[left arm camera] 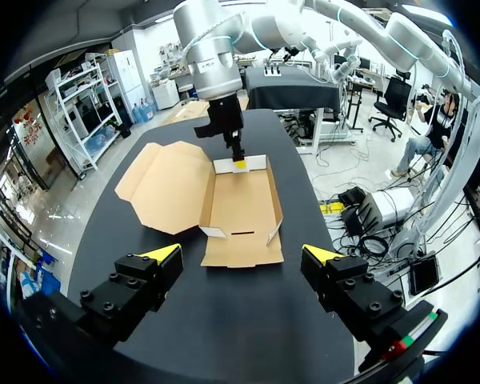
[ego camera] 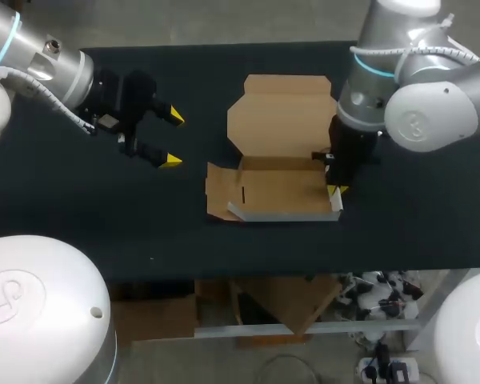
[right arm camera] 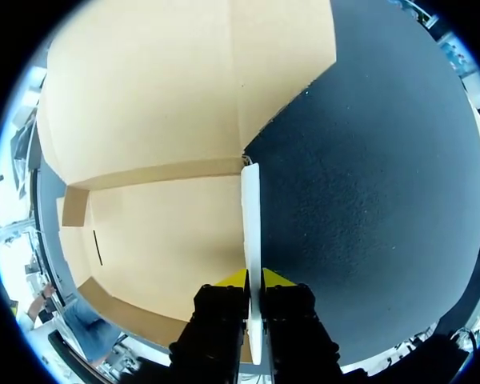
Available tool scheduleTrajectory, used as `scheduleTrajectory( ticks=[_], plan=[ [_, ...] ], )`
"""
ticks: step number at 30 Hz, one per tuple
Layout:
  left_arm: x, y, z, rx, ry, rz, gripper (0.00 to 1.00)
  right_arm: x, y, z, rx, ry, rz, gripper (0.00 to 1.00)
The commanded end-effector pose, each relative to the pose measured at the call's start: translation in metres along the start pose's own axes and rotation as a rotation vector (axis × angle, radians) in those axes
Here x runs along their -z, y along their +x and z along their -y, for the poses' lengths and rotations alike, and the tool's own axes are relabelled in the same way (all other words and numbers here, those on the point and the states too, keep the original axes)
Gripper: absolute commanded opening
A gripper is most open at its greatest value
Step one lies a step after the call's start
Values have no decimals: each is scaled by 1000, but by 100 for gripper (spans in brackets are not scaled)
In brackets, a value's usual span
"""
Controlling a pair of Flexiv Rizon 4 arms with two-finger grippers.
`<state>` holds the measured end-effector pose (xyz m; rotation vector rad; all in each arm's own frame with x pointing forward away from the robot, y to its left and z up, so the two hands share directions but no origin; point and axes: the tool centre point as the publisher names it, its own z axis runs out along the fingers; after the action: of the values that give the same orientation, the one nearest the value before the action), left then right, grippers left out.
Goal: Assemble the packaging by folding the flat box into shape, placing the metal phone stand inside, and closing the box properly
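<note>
Head view: box [ego camera: 276, 160], brown card, partly folded, sat at the middle of the dark table [ego camera: 104, 224]. Its long axis ran left to right. The lid [ego camera: 282, 112] lay folded back flat on the far side, and the tray [ego camera: 278, 190] was on the near side with its hollow facing up. One flap [ego camera: 218, 196] at the tray's left end lay spread outward on the table. The white end wall [ego camera: 336, 202] at the tray's right end stood upright.

Right gripper [ego camera: 336, 190]: at the tray's right end, pointing down. Most of it was hidden under its own arm, with only a speck of yellow visible. In the right wrist view the gripper [right arm camera: 254, 280] was pinched narrow on the end wall [right arm camera: 250, 232], one finger on each face. The lid was cut off at the edge of that view.

Left gripper [ego camera: 172, 138]: well left of the box, above the table, with its fingers spread wide and holding nothing. In the left wrist view the gripper [left arm camera: 242, 254] pointed along the box's [left arm camera: 236, 200] long axis. The flap [left arm camera: 242, 250] was nearest it, and the right gripper [left arm camera: 238, 164] was at the far end.

The inner face of the tray's near wall could be made out.
</note>
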<state>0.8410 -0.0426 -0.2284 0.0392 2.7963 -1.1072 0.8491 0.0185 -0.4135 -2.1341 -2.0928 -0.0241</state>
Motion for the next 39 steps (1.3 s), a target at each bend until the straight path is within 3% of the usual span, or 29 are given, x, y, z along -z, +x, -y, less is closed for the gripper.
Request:
scheduleTrajectory(
  ticks=[1, 10, 13, 29, 39],
  plan=[
    [1, 0, 1, 1, -4, -2, 100, -10, 1, -1, -8, 5, 9, 13],
    [1, 0, 1, 1, -4, -2, 100, -12, 1, -3, -20, 9, 15, 13],
    [1, 0, 1, 1, -4, -2, 100, -12, 2, -4, -21, 8, 19, 0],
    [1, 0, 1, 1, -4, -2, 100, -7, 5, -4, 43, 22, 88, 0],
    [1, 0, 1, 1, -4, -2, 100, -15, -2, -3, -39, 19, 200, 0]
  ],
)
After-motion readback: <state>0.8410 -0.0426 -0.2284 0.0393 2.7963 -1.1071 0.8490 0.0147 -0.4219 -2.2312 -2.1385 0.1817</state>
